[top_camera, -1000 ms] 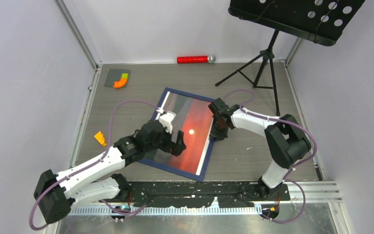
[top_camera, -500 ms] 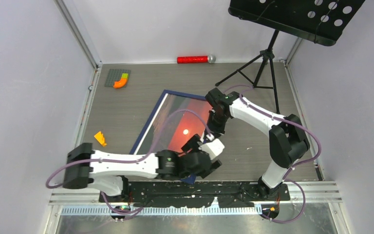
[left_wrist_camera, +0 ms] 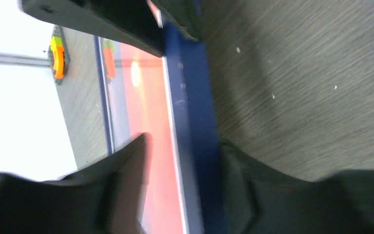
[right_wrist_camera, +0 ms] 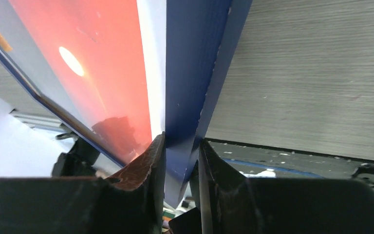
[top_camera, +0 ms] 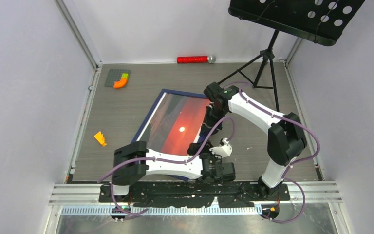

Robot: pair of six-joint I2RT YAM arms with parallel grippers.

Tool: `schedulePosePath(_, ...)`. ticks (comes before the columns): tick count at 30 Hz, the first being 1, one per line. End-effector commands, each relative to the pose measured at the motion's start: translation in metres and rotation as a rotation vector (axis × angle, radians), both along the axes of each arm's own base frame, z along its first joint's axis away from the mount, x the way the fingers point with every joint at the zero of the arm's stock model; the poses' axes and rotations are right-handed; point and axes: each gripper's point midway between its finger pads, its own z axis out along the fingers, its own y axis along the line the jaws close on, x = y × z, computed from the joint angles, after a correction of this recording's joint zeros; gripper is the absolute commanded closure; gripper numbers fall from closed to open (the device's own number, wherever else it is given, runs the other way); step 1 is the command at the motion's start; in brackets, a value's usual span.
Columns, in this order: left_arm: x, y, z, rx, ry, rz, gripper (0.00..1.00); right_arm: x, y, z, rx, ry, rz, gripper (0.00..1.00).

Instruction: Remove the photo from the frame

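Observation:
The dark blue frame (top_camera: 148, 117) lies slanted mid-table with the red sunset photo (top_camera: 175, 126) inside it. My right gripper (top_camera: 211, 119) is shut on the frame's right rail. In the right wrist view its fingers pinch the blue rail (right_wrist_camera: 190, 73) front and back, the photo (right_wrist_camera: 92, 53) to the left of it, the right gripper (right_wrist_camera: 181, 141) low in frame. My left gripper (top_camera: 200, 152) is at the same rail, nearer the front corner. In the blurred left wrist view the left gripper (left_wrist_camera: 182, 141) straddles the rail (left_wrist_camera: 195, 87). One finger is over the photo (left_wrist_camera: 148, 102) with a gap showing.
A red cylinder (top_camera: 195, 59) lies at the back wall. A grey plate with an orange-green piece (top_camera: 118, 78) sits back left. A small orange piece (top_camera: 100, 138) lies at the left. A black music stand's tripod (top_camera: 263, 68) stands back right. Walls close in on three sides.
My left arm swung from over the photo to the frame's right rail, and its jaws narrowed. The right gripper moved back-left with the frame, which turned.

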Motion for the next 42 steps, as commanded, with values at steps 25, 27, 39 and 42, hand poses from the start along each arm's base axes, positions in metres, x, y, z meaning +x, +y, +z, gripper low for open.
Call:
schedulePosePath(25,0.046,0.071,0.182,-0.223,-0.388,0.305,1.0,0.097,-0.103,0.23,0.098,-0.823,-0.185,0.04)
schedulePosePath(27,0.052,0.077,0.2,-0.256,-0.356,0.31,1.0,0.096,-0.117,0.24,0.091,-0.918,-0.221,0.04)
schedulePosePath(39,0.049,-0.002,0.271,-1.183,0.389,-0.32,1.0,0.055,-0.16,0.228,-0.022,-1.154,-0.214,0.04)
schedulePosePath(42,0.055,-0.011,0.305,-1.311,0.465,-0.361,1.0,0.043,-0.17,0.227,-0.041,-1.21,-0.229,0.04)
